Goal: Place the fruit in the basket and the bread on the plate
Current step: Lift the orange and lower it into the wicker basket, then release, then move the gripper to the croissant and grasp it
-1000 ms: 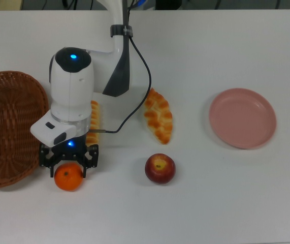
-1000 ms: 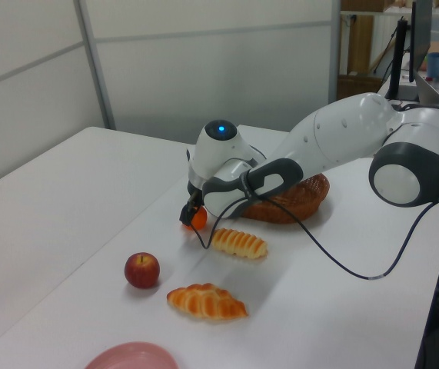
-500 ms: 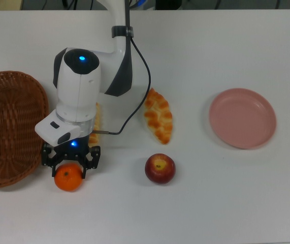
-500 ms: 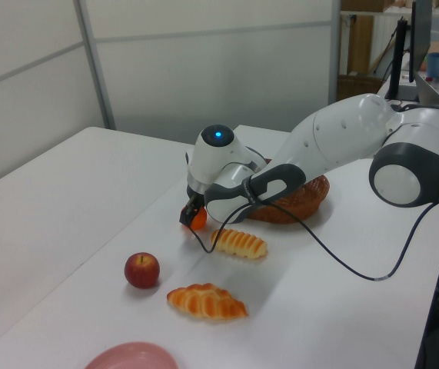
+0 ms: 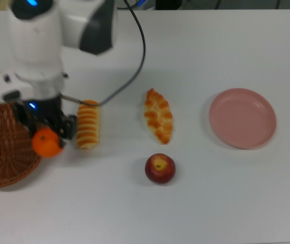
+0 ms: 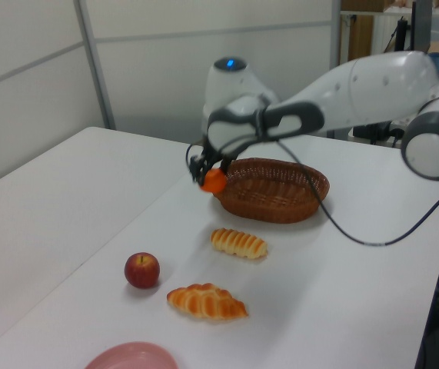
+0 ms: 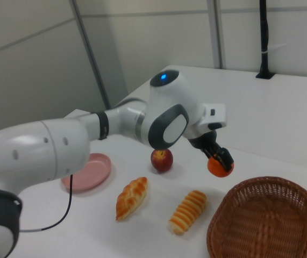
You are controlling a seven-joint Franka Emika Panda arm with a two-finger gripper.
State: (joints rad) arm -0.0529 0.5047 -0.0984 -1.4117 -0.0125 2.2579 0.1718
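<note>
The gripper (image 5: 45, 133) was clamped on the mandarin (image 5: 46, 142), which hung clear of the table (image 5: 211, 203) over the basket's (image 5: 5, 147) near rim. Taking the basket as reference in the top view: the ridged loaf (image 5: 88, 130) lay just beside its right edge, the braided loaf (image 5: 158, 116) and the apple (image 5: 160, 169) farther right, and the plate (image 5: 242, 118) farthest, well apart.

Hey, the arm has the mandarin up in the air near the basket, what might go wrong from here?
The hand holds the mandarin over the basket rim, not its middle; released now, it might bounce off and roll. Swinging low, it might also clip the rim or nudge the ridged loaf nearby.
</note>
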